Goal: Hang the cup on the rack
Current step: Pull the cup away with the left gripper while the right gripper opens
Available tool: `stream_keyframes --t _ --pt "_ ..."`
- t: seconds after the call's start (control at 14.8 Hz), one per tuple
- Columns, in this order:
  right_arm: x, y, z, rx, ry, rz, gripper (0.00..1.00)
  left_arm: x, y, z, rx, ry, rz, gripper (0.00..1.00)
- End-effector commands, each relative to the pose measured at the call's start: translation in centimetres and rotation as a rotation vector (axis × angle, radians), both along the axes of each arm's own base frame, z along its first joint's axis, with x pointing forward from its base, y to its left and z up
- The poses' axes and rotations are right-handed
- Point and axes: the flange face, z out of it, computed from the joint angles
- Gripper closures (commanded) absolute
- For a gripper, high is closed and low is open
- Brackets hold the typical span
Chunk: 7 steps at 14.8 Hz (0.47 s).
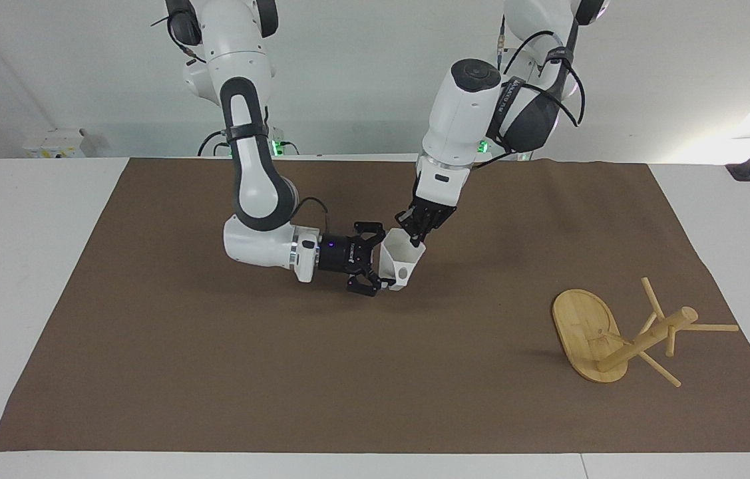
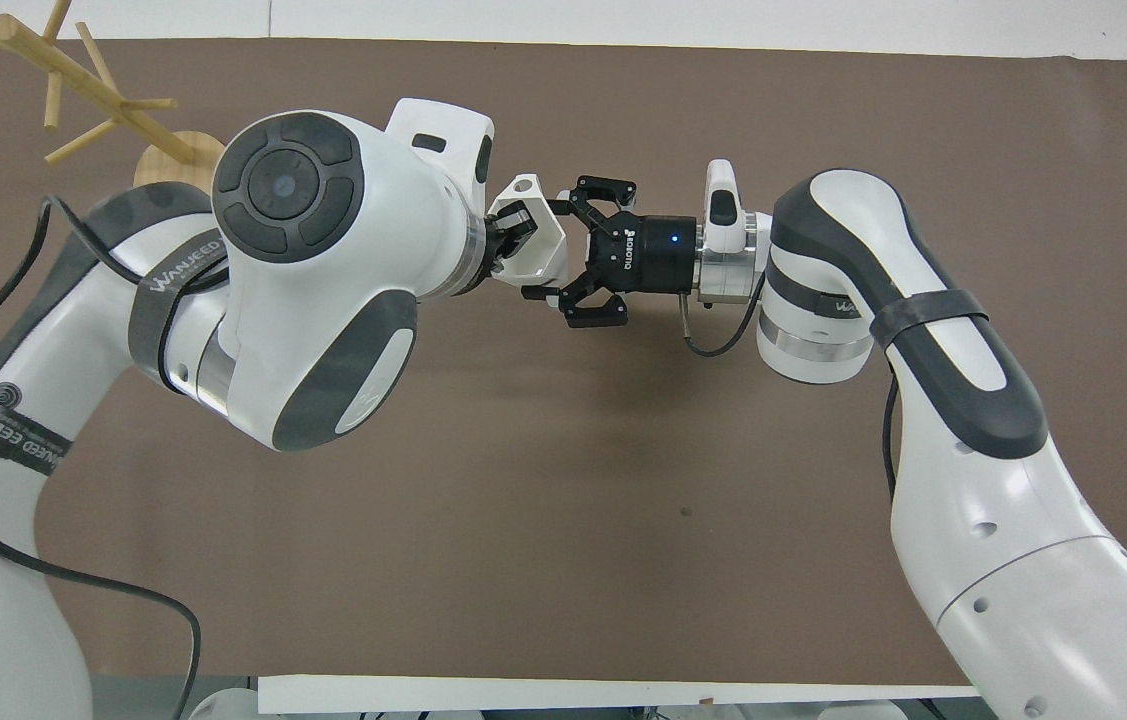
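Note:
The white faceted cup (image 1: 402, 258) hangs in the air over the middle of the brown mat; it also shows in the overhead view (image 2: 535, 232). My left gripper (image 1: 416, 234) comes down from above and is shut on the cup's rim (image 2: 506, 238). My right gripper (image 1: 381, 261) lies level beside the cup's bottom, with its jaws spread open around it (image 2: 553, 250). The bamboo rack (image 1: 647, 338) stands upright on the mat toward the left arm's end, with its oval base (image 1: 584, 327) down flat. The rack (image 2: 73, 75) is farther from the robots than the cup.
The brown mat (image 1: 281, 372) covers most of the white table (image 1: 22, 266). The left arm's big elbow joint (image 2: 313, 290) hides part of the mat and part of the rack's base in the overhead view.

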Motion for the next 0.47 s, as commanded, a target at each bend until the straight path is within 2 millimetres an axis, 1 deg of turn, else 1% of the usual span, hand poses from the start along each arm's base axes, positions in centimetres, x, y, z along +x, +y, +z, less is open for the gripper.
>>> stream_keyframes --t 0.0,0.07,0.14,0.2,0.27,0.34,0.41 --pt "0.4 -4.3 0.4 -0.006 0.0 0.042 0.0 1.4 0.7 0.8 -0.041 -0.03 0.079 1.0" --pt "0.7 -6.5 0.5 -0.018 -0.006 0.068 0.0 1.8 1.4 0.5 -0.035 -0.028 0.092 1.0" --pt "1.0 -8.7 0.6 -0.034 -0.01 0.082 0.0 2.8 2.6 0.2 -0.039 -0.041 0.116 1.0" --pt "1.2 -10.4 0.8 -0.06 -0.016 0.086 0.0 3.5 3.9 -0.4 -0.052 -0.064 0.138 1.0" --pt "1.2 -12.3 1.9 -0.104 -0.034 0.095 0.0 3.8 4.6 -0.7 -0.067 -0.087 0.152 1.0" --pt "1.2 -14.8 2.9 -0.17 -0.052 0.11 0.0 4.2 6.3 -0.6 -0.071 -0.102 0.175 1.0" --pt "1.0 -16.2 4.3 -0.221 -0.072 0.124 0.0 4.1 7.4 -0.8 -0.07 -0.106 0.187 1.0"
